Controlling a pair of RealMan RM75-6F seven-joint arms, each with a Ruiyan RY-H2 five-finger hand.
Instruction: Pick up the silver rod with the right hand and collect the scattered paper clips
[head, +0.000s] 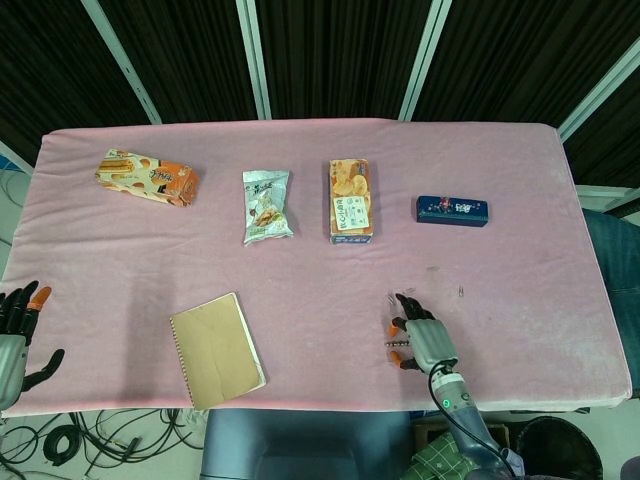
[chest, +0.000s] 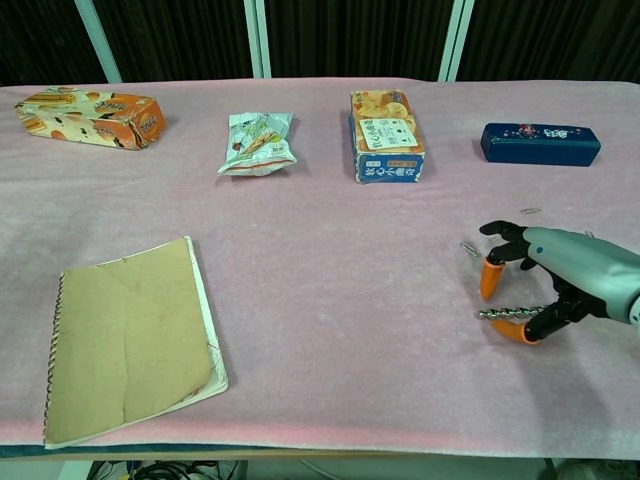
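1. The right hand is low over the pink surface near its front right part, with the fingers curved down around the silver rod.
2. The silver rod lies flat on the surface between the orange fingertips and the thumb; I cannot tell if the hand really grasps it or only touches it.
3. In the head view the right hand covers most of the rod, and only its left end is visible.
4. One paper clip lies on the surface just beside the fingers, and another clip lies further back, toward the dark blue box.
5. The left hand is at the left edge of the head view, above the surface, released, with fingers apart and nothing in it.
6. At the far side of the surface an orange snack box, a small snack bag, a cracker box and the dark blue box stand in a row.
7. A brown notebook lies near the front edge, well apart from the right hand.
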